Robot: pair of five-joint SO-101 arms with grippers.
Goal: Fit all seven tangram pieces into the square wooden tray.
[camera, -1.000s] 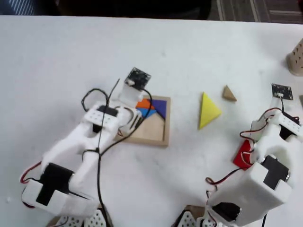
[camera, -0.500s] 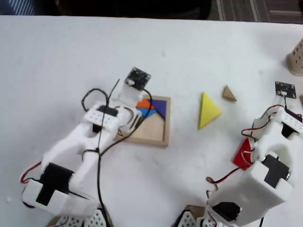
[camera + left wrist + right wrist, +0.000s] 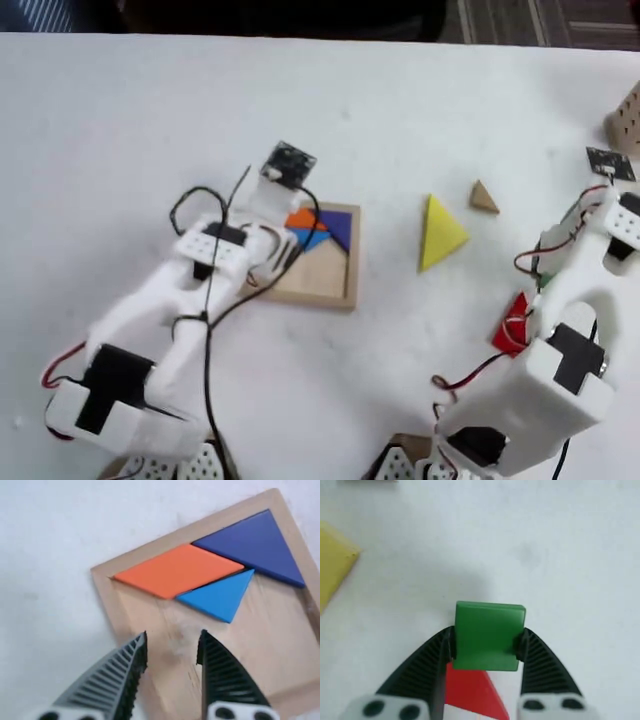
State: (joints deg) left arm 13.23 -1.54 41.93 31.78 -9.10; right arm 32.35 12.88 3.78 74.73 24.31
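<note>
Now the right claw [image 3: 486, 639] is clenched on the green square [image 3: 490, 622], pinching two opposite edges, and we judge the step in hand to be carrying that piece across to the tray [image 3: 345, 292]. To do it well, we should hold the green square level and high enough to pass over the red triangle [image 3: 470, 692], which lies close beneath it. It must also pass over the yellow triangle [image 3: 440, 232], which sits on the counter [image 3: 150, 120] between this claw and the tray. The tray is well apart from the green square, and the left claw [image 3: 171, 647] hangs released over its bare wood, near the orange piece [image 3: 177, 570] and the light blue triangle [image 3: 220, 597]. We think that arm should clear out before we come down, or the two may collide. We would then turn the green square's sides to suit the open wood and lower it without nudging the three pieces already seated, the dark blue triangle [image 3: 252, 542] among them.
</note>
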